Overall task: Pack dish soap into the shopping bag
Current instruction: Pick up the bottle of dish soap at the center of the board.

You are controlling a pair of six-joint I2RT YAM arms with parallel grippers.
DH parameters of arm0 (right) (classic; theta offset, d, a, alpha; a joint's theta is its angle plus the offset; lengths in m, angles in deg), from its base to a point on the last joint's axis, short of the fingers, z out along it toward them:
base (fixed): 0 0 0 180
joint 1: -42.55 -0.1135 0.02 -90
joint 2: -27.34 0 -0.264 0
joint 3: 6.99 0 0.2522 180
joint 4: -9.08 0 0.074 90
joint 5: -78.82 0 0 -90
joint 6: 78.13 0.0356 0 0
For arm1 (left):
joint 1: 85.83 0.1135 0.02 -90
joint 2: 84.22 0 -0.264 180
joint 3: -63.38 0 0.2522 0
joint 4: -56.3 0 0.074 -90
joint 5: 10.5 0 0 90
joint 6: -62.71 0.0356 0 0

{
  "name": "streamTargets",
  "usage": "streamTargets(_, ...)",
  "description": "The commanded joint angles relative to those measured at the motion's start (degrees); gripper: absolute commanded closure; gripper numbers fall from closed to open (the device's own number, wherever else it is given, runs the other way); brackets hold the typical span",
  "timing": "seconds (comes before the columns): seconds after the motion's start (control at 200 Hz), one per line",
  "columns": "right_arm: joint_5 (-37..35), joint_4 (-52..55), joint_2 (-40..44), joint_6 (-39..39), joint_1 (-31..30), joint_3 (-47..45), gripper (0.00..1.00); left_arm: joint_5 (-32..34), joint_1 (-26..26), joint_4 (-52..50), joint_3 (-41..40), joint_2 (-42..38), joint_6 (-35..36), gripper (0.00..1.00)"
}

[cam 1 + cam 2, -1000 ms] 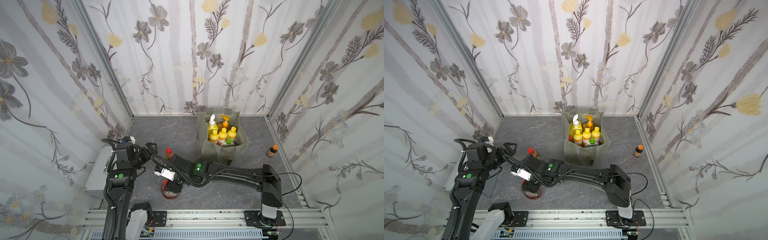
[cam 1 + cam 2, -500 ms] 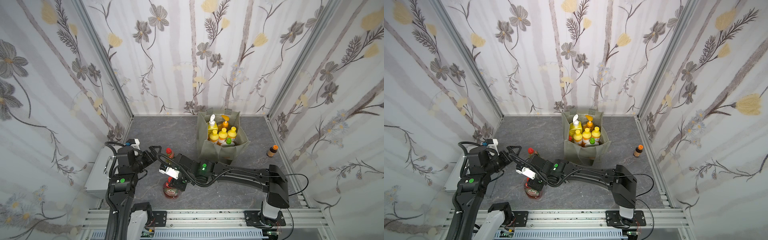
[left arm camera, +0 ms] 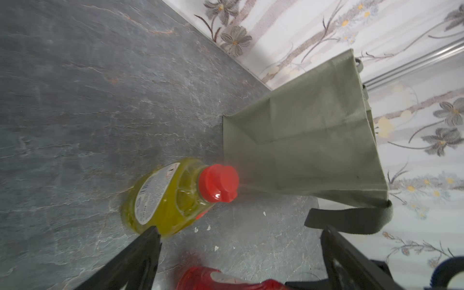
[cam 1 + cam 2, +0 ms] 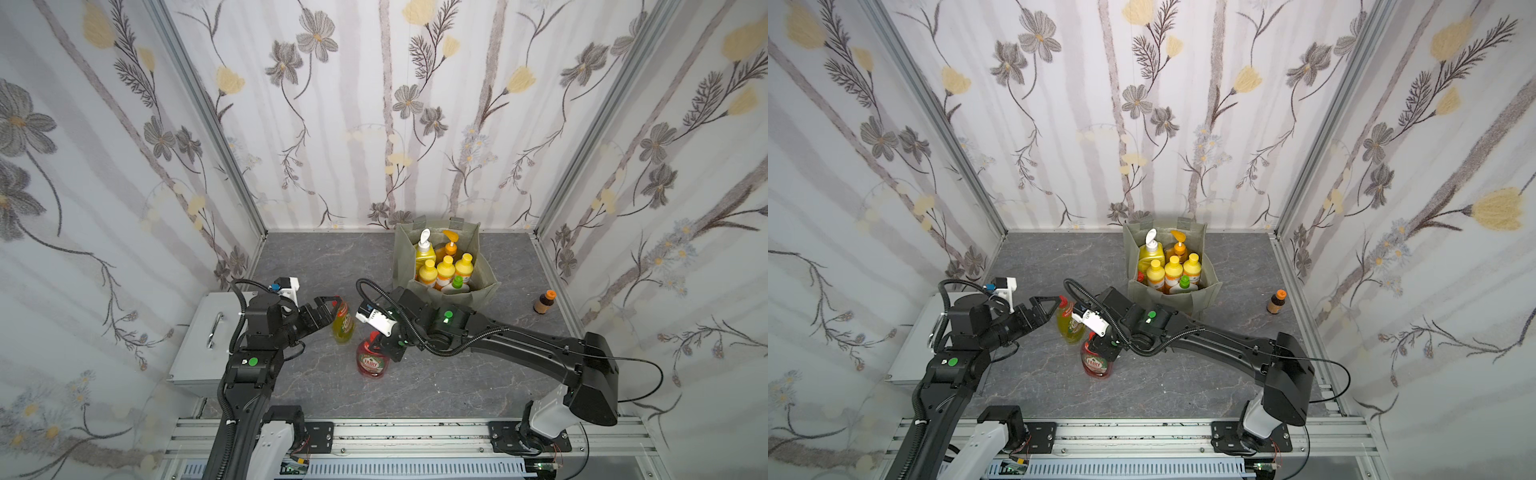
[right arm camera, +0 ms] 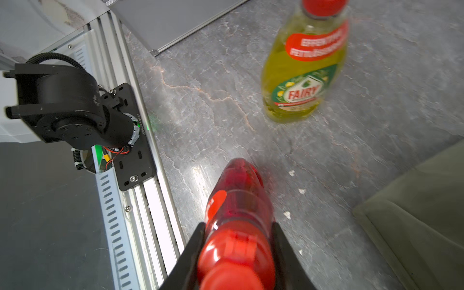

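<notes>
R gripper [image 5: 237, 233] clamps red bottle [image 5: 238, 190], yel-green bottle [image 5: 303, 75] close beside.

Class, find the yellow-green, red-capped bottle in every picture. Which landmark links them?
In a top view: yellow-green bottle left of centre, beside the red bottle.
In a top view: the bottle, likewise.
Left wrist: the bottle before the shopping bag.
Right wrist: the bottle beyond the red bottle.
Landmark: shopping bag.

Both top views look steeply down from high above the front rail [image 4: 415, 432], nearly alike, over the whole tabletop [image 4: 316, 266]. The wrist views sit low and close, facing each other; both of them show the yellow-green bottle [image 3: 170, 200] and the red bottle [image 5: 238, 200].
</notes>
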Motion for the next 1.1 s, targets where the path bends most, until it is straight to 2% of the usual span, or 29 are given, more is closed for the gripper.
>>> streamTargets(0.0, 2.2, -2.5, 4.1, 0.2, 2.9, -1.3, 0.91, -0.8, -5.7, 8.7, 1.0, 1.6, 1.0, 0.00)
streamTargets(0.15, 6.5, 1.0, 9.5, 0.0, 7.8, -1.5, 0.92, -0.1, -16.7, 13.2, 3.4, 6.4, 3.7, 0.00)
streamTargets(0.27, 8.7, 4.0, 13.6, -0.3, 10.1, -0.6, 0.93, -3.4, -22.0, 17.4, 4.7, 10.7, 5.1, 0.00)
streamTargets(0.36, 10.3, 5.5, 17.1, -0.3, 11.7, -0.2, 0.93, -7.2, -23.6, 21.3, 4.7, 13.1, 4.9, 0.00)
streamTargets(0.515, 17.6, 6.2, 22.8, -0.4, 16.8, -0.8, 0.96, -13.3, -23.9, 28.4, 3.7, 16.0, 3.7, 0.00)
streamTargets(0.635, 23.3, 4.7, 25.4, 0.1, 20.5, -1.6, 0.97, -20.9, -24.5, 36.2, 3.4, 19.4, 0.2, 0.00)
streamTargets(0.724, 26.8, 3.9, 25.9, 0.7, 21.9, -1.6, 0.98, -26.3, -27.2, 40.3, 4.2, 22.6, -1.4, 0.00)
streamTargets(0.824, 29.3, 3.5, 25.9, 0.9, 23.7, -1.4, 0.98, -30.8, -32.0, 40.2, 6.0, 24.9, 0.0, 0.00)
streamTargets(0.904, 31.5, 2.9, 25.8, 1.3, 24.8, -1.4, 0.98, -31.2, -34.5, 37.3, 6.8, 25.0, 2.9, 0.00)
streamTargets(1.094, 34.4, 2.0, 26.3, 1.9, 26.6, -1.3, 0.98, -31.5, -35.3, 34.4, 6.7, 24.2, 5.2, 0.00)
